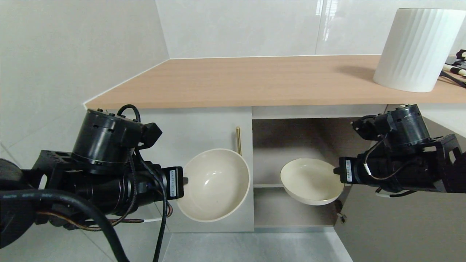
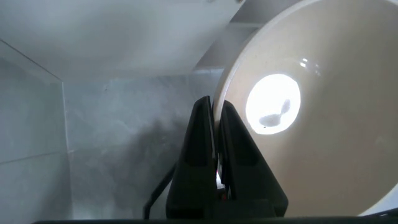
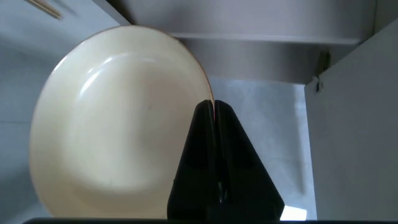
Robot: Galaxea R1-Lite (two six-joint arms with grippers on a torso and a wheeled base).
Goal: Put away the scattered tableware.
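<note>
Left gripper [image 2: 215,107] is pinched tight on the rim of a deep cream ceramic bowl [image 1: 214,185], lower centre of the head view, in front of the closed grey cabinet door [image 1: 204,131]. Right gripper [image 3: 213,107] is clamped on a shallow cream plate [image 1: 309,180] - centre-right, in front of the open cabinet compartment [image 1: 291,142].

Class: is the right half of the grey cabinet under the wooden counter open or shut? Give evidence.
Open: the grey cabinet shows its inner shelf; the left door with the brass handle is shut.
</note>
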